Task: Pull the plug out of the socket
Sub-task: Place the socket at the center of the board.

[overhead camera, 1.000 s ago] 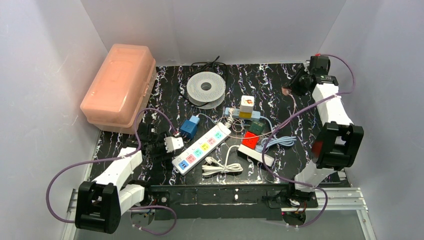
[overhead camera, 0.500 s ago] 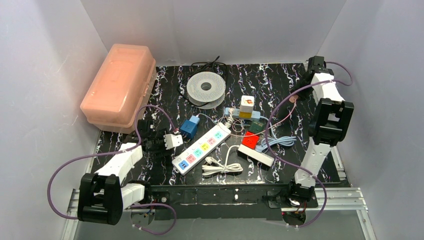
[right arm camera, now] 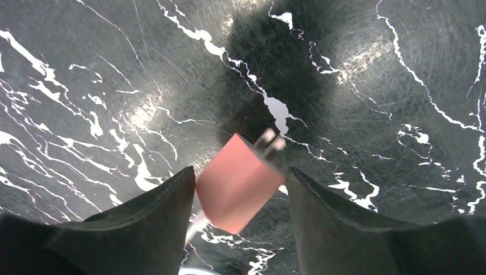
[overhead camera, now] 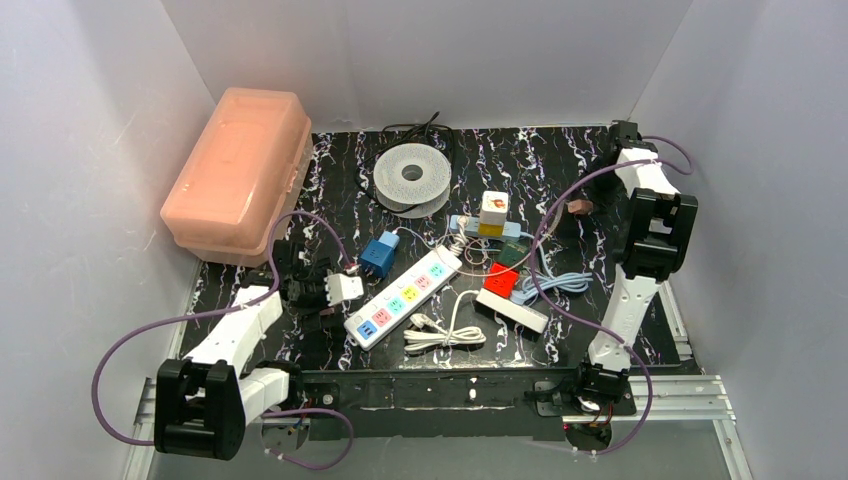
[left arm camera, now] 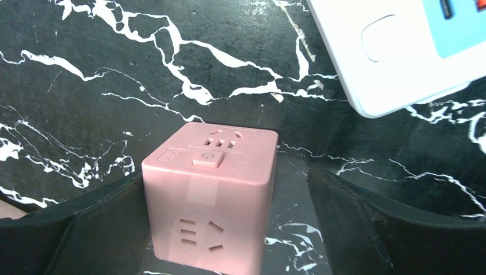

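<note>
White walls (overhead camera: 420,60) enclose the black marbled table (overhead camera: 500,160); both pairs of jaws stand spread around pink cube (left arm camera: 209,195) and plug (right arm camera: 238,183).

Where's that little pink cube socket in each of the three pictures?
Top external: pink cube socket, left of centre, just left of the white power strip.
Left wrist: bottom centre; strip's end at upper right.
Right wrist: not in it.
Shared landmark: the white power strip.
</note>
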You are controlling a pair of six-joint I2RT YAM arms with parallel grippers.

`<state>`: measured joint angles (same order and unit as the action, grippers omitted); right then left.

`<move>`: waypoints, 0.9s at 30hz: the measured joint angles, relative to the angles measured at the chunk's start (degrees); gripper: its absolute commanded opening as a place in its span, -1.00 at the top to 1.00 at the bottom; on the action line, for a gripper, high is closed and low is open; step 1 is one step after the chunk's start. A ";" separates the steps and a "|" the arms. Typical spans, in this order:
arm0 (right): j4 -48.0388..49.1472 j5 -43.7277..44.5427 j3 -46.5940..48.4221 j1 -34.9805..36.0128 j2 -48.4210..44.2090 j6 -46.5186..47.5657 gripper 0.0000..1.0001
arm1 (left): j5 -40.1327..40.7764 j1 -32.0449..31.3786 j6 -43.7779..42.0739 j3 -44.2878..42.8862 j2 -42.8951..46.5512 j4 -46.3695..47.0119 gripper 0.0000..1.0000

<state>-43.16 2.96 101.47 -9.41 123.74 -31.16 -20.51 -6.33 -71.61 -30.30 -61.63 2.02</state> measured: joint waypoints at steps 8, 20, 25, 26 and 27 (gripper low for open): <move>-2.84 3.78 2.51 1.66 -0.46 2.62 -0.68 | -1.51 0.00 6.40 -9.05 0.24 -9.29 -0.97; 0.59 12.72 -2.75 15.78 -26.58 4.33 -0.76 | -3.89 0.02 21.86 -25.86 -3.26 -20.15 -0.96; 3.74 17.33 -4.00 29.27 -35.52 8.46 -0.77 | -5.75 0.02 24.15 -27.10 -1.90 -22.34 -0.96; 4.00 18.01 -4.44 31.80 -36.63 9.20 -0.76 | -6.27 0.02 24.30 -27.06 -1.33 -22.53 -0.97; 4.02 18.64 -4.83 34.27 -37.66 9.97 -0.76 | -7.04 0.02 24.59 -27.06 -0.70 -22.56 -0.97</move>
<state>-39.13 21.61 96.64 24.86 86.08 -21.19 -27.55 -6.31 -47.03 -57.36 -62.33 -20.53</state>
